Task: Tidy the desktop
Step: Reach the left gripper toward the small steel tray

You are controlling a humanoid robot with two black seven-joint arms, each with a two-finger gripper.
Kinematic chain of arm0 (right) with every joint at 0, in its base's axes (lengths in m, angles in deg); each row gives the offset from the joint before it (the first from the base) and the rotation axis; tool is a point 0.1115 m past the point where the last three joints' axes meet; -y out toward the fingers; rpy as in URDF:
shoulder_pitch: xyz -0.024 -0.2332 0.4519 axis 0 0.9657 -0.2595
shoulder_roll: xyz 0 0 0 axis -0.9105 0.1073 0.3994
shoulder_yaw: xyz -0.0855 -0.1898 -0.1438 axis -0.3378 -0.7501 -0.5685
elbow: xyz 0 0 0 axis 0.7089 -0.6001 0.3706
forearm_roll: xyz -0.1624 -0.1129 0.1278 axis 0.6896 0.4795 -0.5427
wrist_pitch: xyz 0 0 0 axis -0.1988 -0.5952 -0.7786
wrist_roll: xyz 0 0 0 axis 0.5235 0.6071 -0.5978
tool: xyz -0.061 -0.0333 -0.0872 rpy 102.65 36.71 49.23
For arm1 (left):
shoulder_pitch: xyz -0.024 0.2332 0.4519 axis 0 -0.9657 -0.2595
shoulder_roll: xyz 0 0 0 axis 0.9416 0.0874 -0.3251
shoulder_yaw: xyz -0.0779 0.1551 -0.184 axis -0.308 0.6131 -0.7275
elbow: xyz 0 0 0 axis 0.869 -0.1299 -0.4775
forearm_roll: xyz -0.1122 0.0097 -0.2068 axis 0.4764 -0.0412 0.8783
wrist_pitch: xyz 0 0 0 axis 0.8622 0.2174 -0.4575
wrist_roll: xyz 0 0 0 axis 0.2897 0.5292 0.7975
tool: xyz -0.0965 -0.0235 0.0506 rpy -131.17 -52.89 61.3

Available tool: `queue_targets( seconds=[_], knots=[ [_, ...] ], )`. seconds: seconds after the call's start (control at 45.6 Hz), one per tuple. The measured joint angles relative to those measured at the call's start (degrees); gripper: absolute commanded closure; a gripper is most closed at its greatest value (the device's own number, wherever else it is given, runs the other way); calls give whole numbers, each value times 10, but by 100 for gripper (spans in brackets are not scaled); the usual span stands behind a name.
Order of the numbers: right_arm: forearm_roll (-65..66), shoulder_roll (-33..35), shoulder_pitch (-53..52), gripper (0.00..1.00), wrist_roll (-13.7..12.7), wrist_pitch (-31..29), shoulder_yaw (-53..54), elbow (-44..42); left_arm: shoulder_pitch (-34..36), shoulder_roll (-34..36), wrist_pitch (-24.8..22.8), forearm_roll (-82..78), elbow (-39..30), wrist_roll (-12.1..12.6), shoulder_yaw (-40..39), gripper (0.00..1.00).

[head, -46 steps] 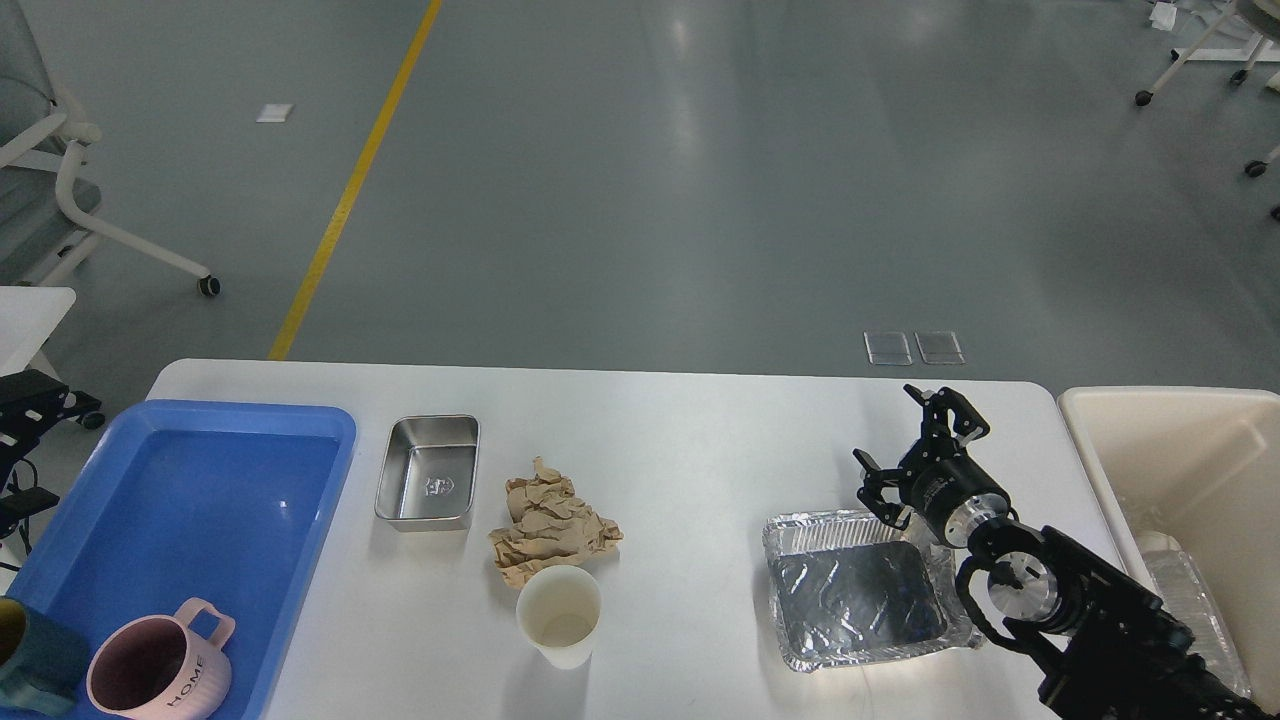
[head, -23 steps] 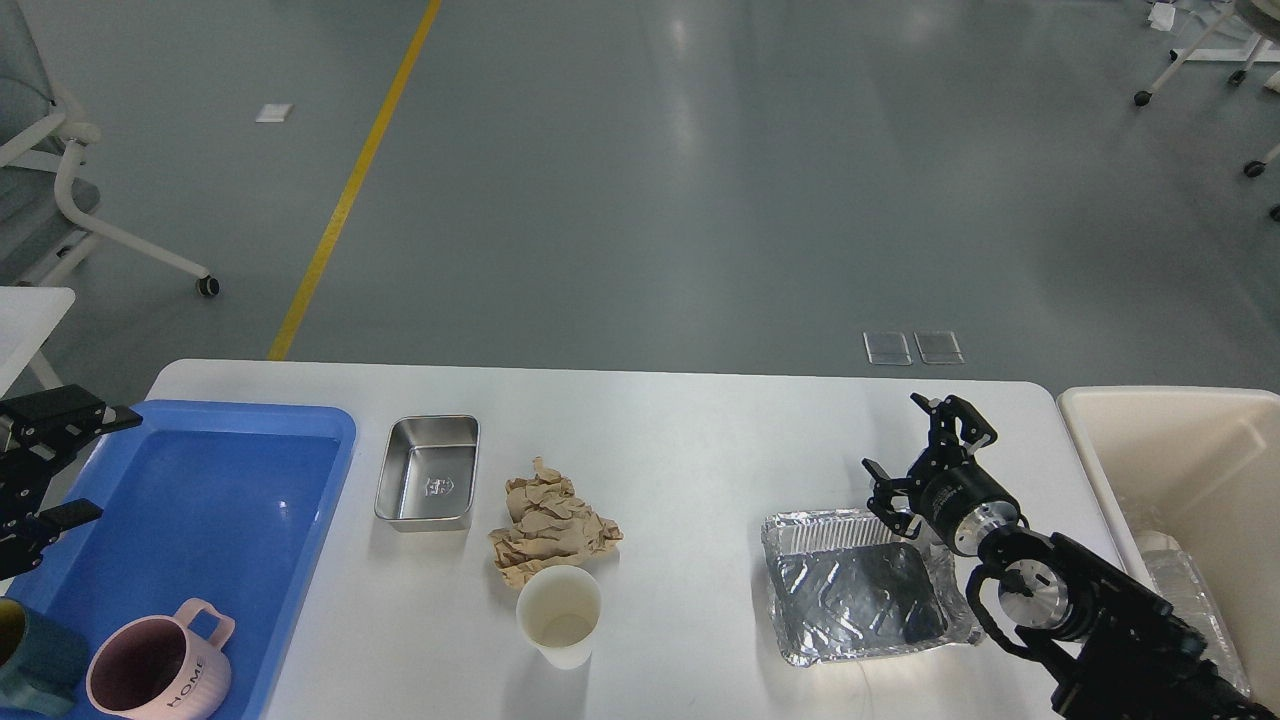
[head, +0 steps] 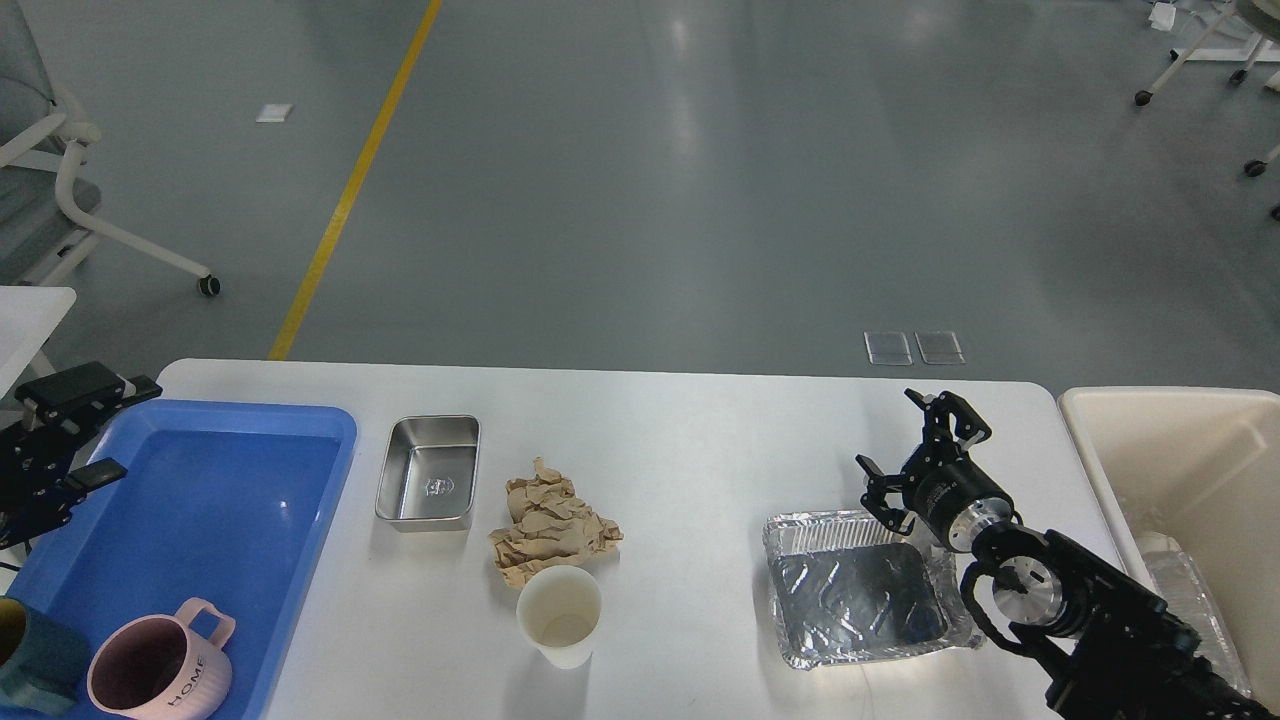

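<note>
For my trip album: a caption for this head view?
Open right claw hovers by a foil tray on the cluttered white desktop.

Teal cup (head: 35, 665) cut off at bottom-left edge; cream bin (head: 1180, 460) runs off right edge; foil tray's (head: 865, 590) right rim hidden behind right arm

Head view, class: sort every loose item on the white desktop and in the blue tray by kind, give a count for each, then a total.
Cups and mugs: 3, a paper cup, a pink mug, a teal cup cut off by the edge
Metal containers: 2, a steel tin, a foil tray
Crumpled paper: 1
Total: 6
</note>
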Motion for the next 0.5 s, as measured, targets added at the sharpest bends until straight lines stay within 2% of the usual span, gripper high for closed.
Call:
queue_targets(
  seconds=[0.154,0.219,0.329,0.505],
  knots=[
    [-1,2,0,0,0,0,2,1,52,-58,-98,-146,73,49,1,3],
    [-1,2,0,0,0,0,2,1,67,-73,-125,-205,87,60,1,3],
    [-1,2,-1,0,0,-1,2,2,90,-104,-160,-304,106,67,1,3],
    [-1,3,0,0,0,-1,3,8,122,-201,-191,-394,178,67,5,3]
  ],
)
